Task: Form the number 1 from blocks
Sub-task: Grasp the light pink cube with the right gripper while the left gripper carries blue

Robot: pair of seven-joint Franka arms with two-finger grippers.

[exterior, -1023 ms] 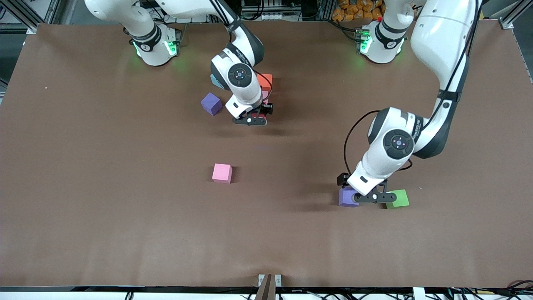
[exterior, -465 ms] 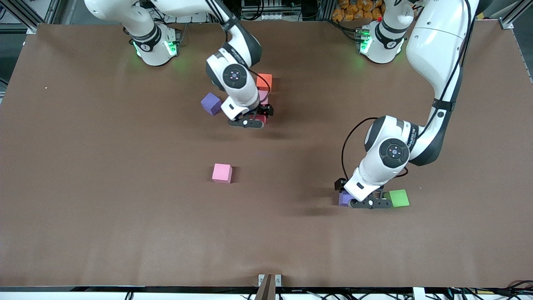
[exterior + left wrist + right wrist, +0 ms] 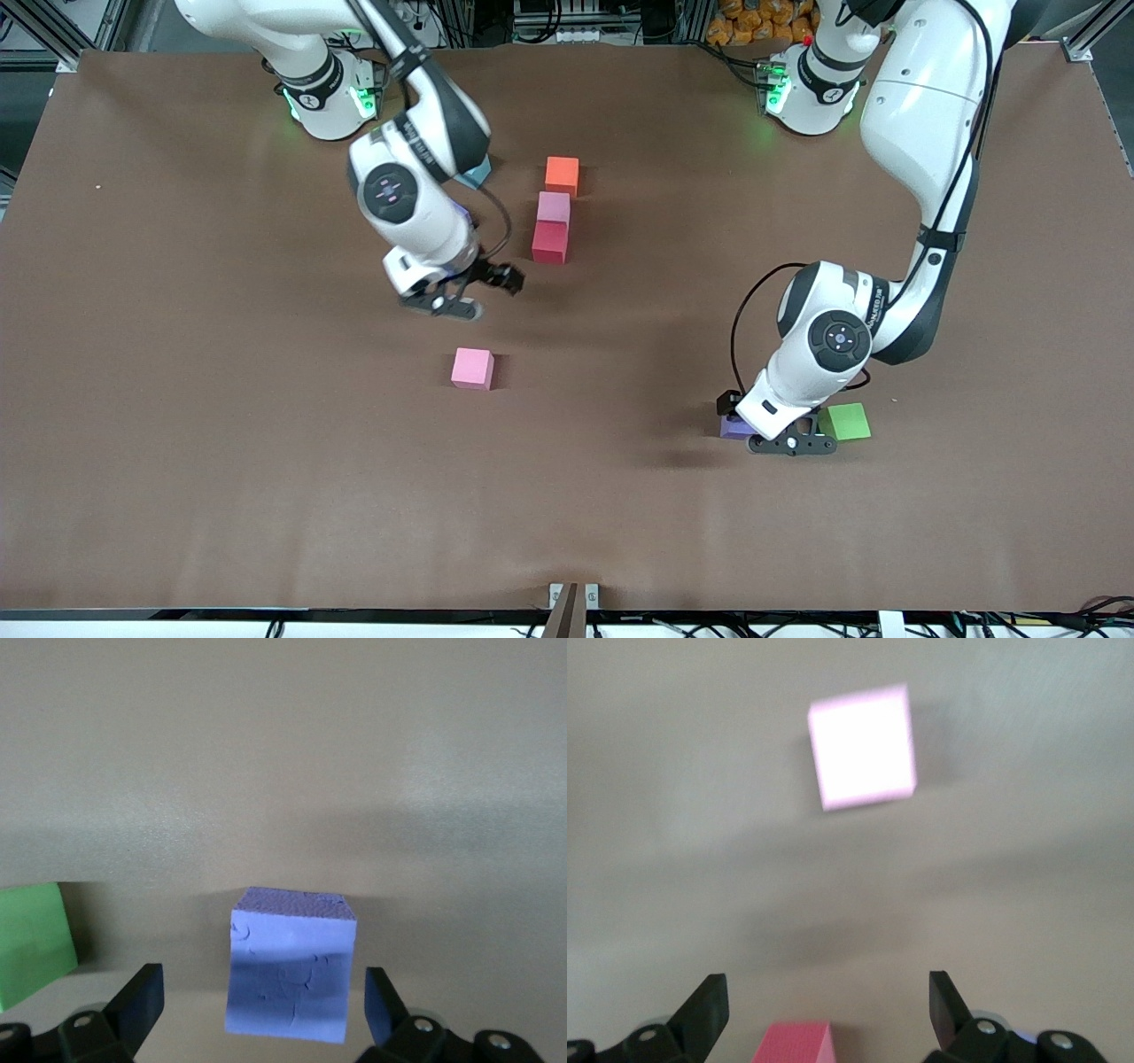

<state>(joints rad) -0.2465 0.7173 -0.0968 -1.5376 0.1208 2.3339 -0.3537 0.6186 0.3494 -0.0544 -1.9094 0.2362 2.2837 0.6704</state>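
Note:
An orange block [image 3: 562,175], a light pink block [image 3: 554,207] and a red block [image 3: 550,242] lie in a column mid-table. My right gripper [image 3: 450,299] [image 3: 826,994] hangs open and empty between that column and a second light pink block [image 3: 472,368] [image 3: 862,744]. The red block's edge [image 3: 797,1043] shows in the right wrist view. My left gripper [image 3: 791,440] [image 3: 264,1005] is open and low over the blue-violet block [image 3: 733,428] [image 3: 292,979], one finger on each side with gaps. The green block [image 3: 844,421] [image 3: 31,939] lies beside it.
A cyan block [image 3: 479,174] peeks out past the right arm's forearm, near the right arm's base. The purple block is hidden under that arm. The brown table [image 3: 221,461] is bare toward the front camera.
The right gripper has let go of the red block beside the light pink one and swung away toward the lone pink block. The left gripper has sunk lower around the blue-violet block.

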